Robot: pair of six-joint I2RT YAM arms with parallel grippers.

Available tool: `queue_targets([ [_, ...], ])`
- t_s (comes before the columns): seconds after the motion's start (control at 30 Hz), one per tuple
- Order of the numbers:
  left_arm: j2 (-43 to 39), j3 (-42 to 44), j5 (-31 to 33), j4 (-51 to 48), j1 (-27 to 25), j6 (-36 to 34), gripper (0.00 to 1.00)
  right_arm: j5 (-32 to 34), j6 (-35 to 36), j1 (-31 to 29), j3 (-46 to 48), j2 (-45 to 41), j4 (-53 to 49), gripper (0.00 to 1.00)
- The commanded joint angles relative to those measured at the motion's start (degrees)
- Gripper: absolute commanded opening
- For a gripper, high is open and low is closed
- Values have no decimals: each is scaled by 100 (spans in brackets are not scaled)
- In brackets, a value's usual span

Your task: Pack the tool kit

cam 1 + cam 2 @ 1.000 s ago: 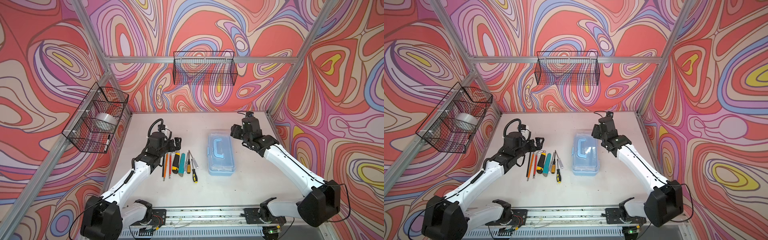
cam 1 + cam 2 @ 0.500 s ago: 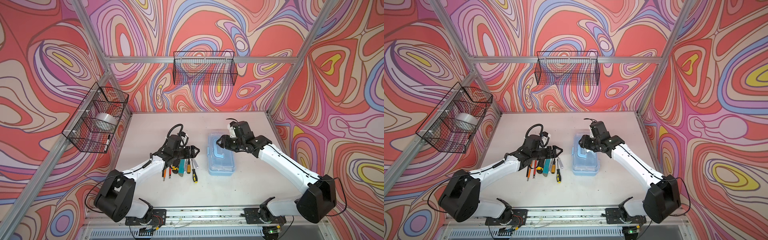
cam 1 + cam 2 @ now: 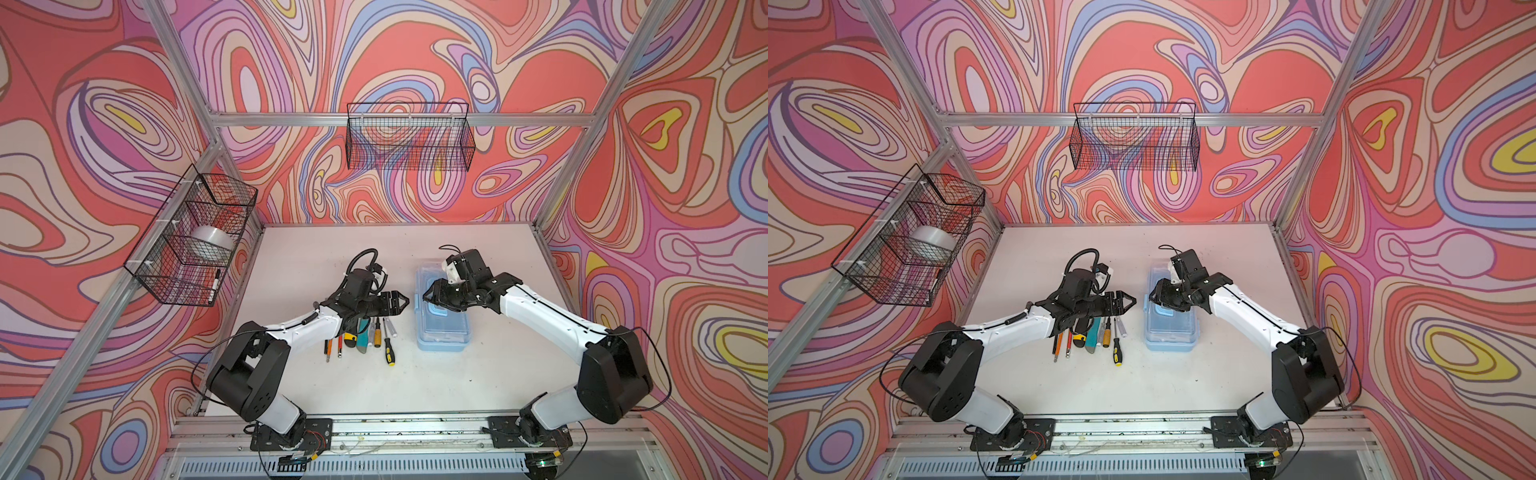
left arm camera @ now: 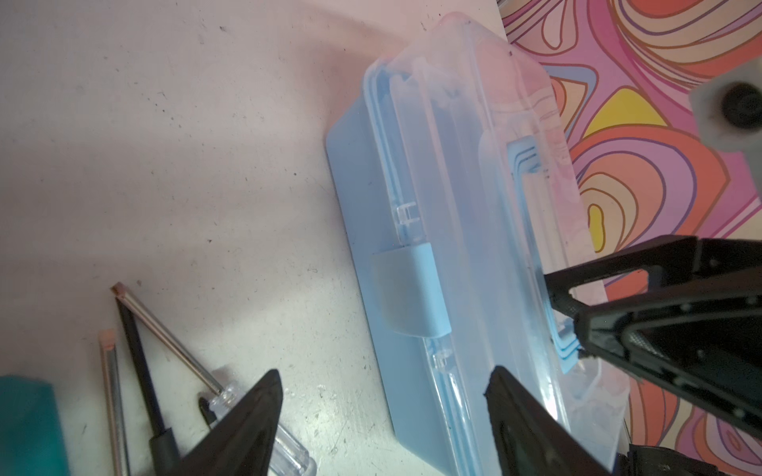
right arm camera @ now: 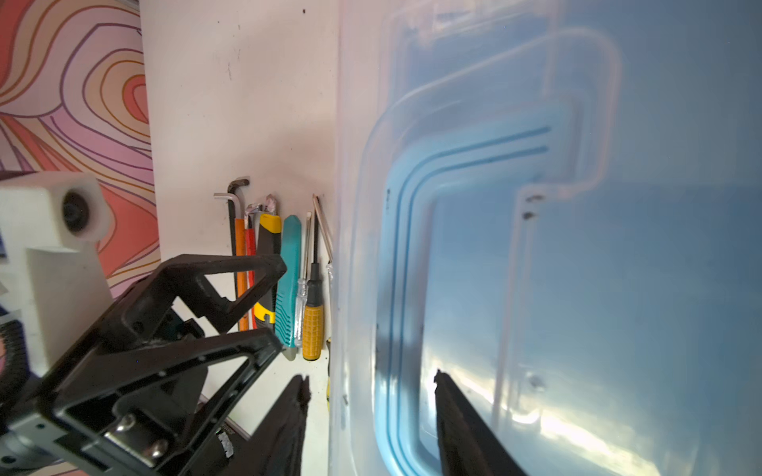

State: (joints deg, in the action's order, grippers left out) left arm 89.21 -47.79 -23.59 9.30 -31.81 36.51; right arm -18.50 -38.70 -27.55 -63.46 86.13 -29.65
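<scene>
In both top views we find the box [image 3: 443, 332] right of centre on the table [image 3: 415, 395], with the row of tools [image 3: 365, 334] just left of it. The left gripper [image 3: 404, 301] hangs over the tools' upper ends, the right gripper [image 3: 427, 296] over the box's left edge. A back basket [image 3: 409, 137] hangs at upper centre, a side basket [image 3: 191, 245] at middle left.

Light-blue box [image 3: 443, 332] (lid shut), tools [image 3: 365, 337] lined up beside

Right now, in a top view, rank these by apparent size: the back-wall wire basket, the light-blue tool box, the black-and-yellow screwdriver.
1. back-wall wire basket
2. light-blue tool box
3. black-and-yellow screwdriver
</scene>
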Motion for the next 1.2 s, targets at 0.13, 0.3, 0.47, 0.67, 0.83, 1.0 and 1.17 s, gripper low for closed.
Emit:
queue_targets([
  [0.13, 521, -482, -225, 185, -173, 26, 77, 76, -80, -6, -25, 357, -259, 53],
  [0.3, 839, -561, -318, 430, -282, 91, 77, -233, -73, 61, 127, 511, -71, 53],
  [0.47, 949, -582, -342, 481, -298, 62, 77, -1280, -308, 373, 695, 449, 754, 49],
  [0.67, 1032, -673, -328, 479, -299, -30, 77, -2435, -557, 604, 1239, 508, 1672, 51],
  [0.83, 1149, -903, -368, 337, -299, -197, 77, -2743, -750, 629, 1420, 664, 2082, 50],
  [1.0, 1295, -1063, -366, 248, -295, -308, 77, -1549, -24, 629, 1029, 662, 846, 48],
  [1.17, 1388, -1175, -336, 158, -299, -375, 77, -1548, -1, 637, 1028, 549, 875, 45],
])
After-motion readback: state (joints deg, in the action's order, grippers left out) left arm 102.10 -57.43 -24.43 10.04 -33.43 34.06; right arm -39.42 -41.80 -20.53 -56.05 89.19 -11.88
